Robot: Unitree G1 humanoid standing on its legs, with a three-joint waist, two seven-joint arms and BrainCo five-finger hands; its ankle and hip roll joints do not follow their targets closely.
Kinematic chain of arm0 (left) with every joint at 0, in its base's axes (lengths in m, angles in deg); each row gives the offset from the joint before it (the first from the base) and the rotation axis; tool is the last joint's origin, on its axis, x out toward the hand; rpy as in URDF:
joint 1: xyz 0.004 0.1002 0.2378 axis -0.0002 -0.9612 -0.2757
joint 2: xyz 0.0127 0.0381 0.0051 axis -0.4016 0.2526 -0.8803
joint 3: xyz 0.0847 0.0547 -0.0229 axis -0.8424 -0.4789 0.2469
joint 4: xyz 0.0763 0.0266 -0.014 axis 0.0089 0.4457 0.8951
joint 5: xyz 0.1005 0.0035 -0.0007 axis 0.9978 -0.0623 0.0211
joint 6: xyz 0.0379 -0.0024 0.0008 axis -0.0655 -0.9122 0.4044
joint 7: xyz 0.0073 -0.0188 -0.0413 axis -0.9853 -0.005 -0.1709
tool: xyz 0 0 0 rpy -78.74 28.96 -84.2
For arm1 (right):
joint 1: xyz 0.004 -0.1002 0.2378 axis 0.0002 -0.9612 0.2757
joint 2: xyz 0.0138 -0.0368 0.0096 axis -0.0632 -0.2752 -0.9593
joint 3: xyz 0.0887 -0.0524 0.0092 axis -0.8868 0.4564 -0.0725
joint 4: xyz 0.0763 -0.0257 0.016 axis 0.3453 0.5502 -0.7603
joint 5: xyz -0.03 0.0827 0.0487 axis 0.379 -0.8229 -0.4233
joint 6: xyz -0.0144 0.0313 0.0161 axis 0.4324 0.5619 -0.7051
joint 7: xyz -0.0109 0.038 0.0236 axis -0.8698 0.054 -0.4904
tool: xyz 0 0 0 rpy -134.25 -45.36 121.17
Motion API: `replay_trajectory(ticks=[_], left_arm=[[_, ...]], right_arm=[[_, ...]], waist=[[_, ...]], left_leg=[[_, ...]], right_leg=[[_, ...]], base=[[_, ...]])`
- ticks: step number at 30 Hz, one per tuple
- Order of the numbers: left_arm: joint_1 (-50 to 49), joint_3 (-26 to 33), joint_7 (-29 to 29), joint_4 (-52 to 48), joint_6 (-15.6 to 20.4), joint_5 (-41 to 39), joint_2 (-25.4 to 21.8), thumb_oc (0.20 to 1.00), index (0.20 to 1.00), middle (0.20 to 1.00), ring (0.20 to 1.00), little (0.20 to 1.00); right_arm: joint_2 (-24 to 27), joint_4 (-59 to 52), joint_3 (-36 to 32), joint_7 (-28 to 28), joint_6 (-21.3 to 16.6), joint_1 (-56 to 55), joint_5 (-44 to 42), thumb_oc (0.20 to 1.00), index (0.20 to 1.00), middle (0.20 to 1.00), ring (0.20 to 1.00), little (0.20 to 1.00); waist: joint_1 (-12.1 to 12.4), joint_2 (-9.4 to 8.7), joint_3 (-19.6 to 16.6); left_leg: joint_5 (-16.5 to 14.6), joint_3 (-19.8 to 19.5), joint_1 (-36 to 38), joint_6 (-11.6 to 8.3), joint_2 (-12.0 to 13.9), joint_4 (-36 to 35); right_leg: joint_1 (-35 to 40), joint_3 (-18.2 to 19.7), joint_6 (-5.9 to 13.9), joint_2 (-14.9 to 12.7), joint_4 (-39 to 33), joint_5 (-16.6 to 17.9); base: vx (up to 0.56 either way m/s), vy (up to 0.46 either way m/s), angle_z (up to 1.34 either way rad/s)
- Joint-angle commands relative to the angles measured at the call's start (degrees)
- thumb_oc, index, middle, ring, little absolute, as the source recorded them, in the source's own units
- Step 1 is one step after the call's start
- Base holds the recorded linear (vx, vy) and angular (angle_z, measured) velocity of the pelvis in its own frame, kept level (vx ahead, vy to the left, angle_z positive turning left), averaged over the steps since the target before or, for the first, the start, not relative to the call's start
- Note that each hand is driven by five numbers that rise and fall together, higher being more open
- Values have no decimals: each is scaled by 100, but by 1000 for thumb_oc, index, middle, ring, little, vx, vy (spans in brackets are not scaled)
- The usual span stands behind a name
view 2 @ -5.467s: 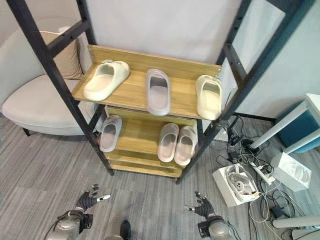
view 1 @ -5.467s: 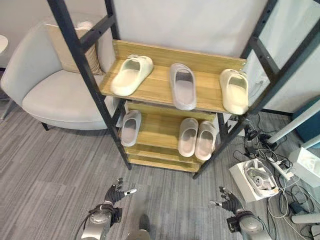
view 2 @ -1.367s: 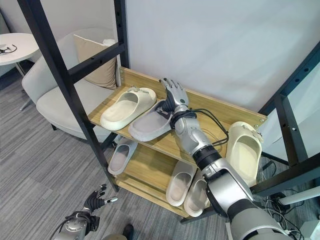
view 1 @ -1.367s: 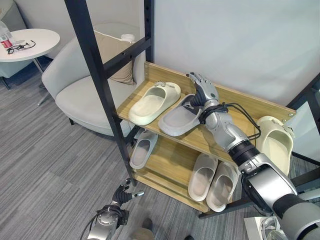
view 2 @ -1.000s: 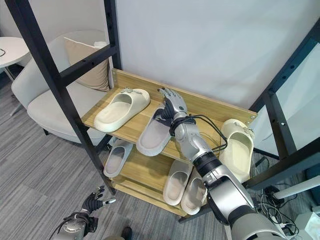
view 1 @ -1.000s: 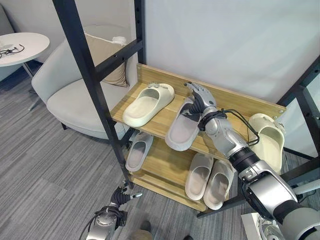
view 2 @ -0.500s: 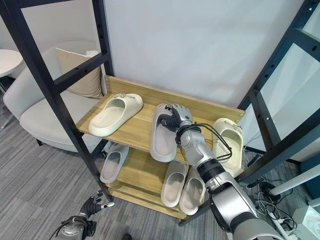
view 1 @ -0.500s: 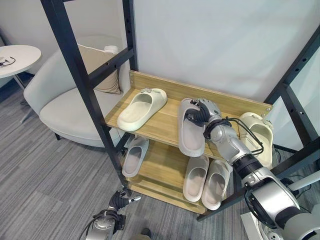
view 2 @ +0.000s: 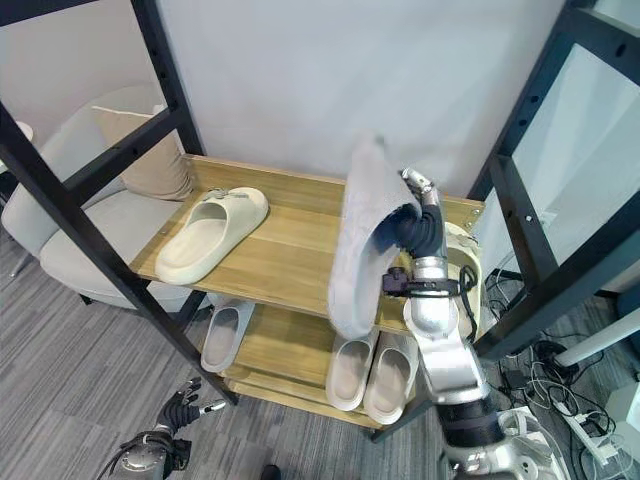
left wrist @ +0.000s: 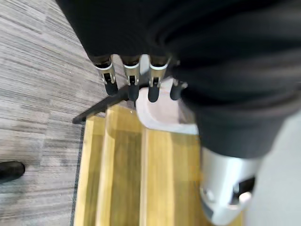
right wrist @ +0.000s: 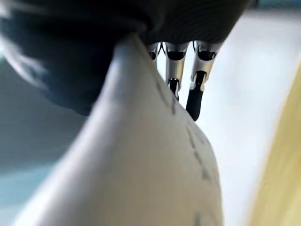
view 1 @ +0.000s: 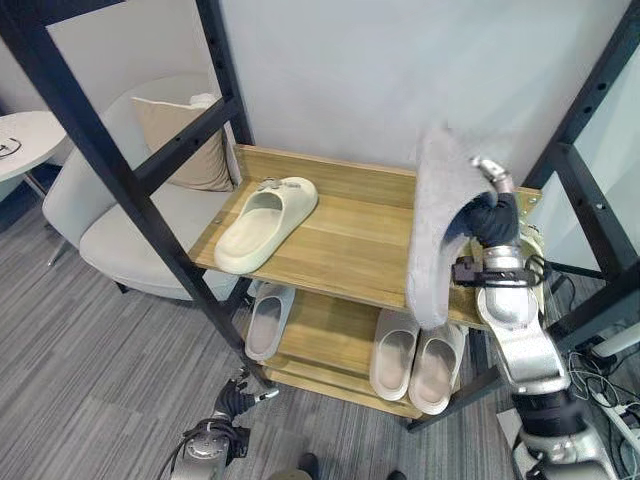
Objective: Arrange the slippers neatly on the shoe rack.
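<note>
Right hand (view 2: 418, 232) clamped on grey slipper (view 2: 362, 240), long axis near vertical, above top shelf (view 2: 290, 250); lower flat beside single grey slipper on shelf below.

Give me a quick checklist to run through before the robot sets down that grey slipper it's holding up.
1. Grip: right hand curled round the grey slipper: ok.
2. Slipper lifted off the top shelf: ok.
3. Bare shelf space between the cream slipper on the left and the cream slipper at the right end: ok.
4. Slipper orientation: on end, not flat: not ok.
5. Left hand low by the floor, beside the rack: ok.
6. Grip firmness: cannot tell.
</note>
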Motion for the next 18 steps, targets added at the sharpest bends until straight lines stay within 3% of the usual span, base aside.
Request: replay_trajectory(ticks=[1,2,3,8,10,15,18], left_arm=[[226,62,12,-49,263,-182,-325,1000,1000,1000,1000,1000],[221,51,15,-8,289,-212,-298,1000,1000,1000,1000,1000],[219,54,16,-8,290,-212,-296,1000,1000,1000,1000,1000],[326,-18,-85,-39,415,-333,-217,1000,1000,1000,1000,1000],[350,13,-123,-14,443,-362,-215,1000,1000,1000,1000,1000],[501,283,-303,82,573,-474,-273,1000,1000,1000,1000,1000],[708,401,-570,166,670,-508,-350,1000,1000,1000,1000,1000]], right_arm=[[31,-284,454,953,-529,391,-1465,200,200,200,200,200],[-16,-405,943,1417,-472,445,-2128,200,200,200,200,200],[-14,-402,945,1423,-474,446,-2135,200,200,200,200,200],[-220,-203,2333,2195,-138,721,-2633,200,200,200,200,200],[-250,-107,2506,2291,-92,698,-2644,200,200,200,200,200],[-17,411,2912,2480,13,462,-1489,200,200,200,200,200],[190,1077,2758,1978,-94,451,397,200,200,200,200,200]], waist=[[240,-399,43],[255,-393,43],[251,-391,42],[349,-379,114],[356,-378,132],[350,-370,353],[360,-317,753]], left_leg=[[-375,-8,76,-136,111,-27],[-368,9,82,-160,125,-27],[-369,8,83,-161,126,-27],[-324,11,67,-227,183,-27],[-315,5,62,-237,186,-27],[-280,-13,8,-265,228,-27],[-182,-71,-105,-225,249,-27]], right_leg=[[78,6,571,-680,103,334],[74,-4,564,-676,108,329],[74,-5,563,-675,108,328],[74,-95,552,-657,129,305],[78,-116,551,-658,139,301],[-28,-163,563,-659,287,244],[-260,-155,553,-686,558,171]], base=[[-15,-31,0],[-6,-25,6],[0,0,0],[-5,-14,-2],[-12,-10,4],[-49,-9,4],[-175,-4,2]])
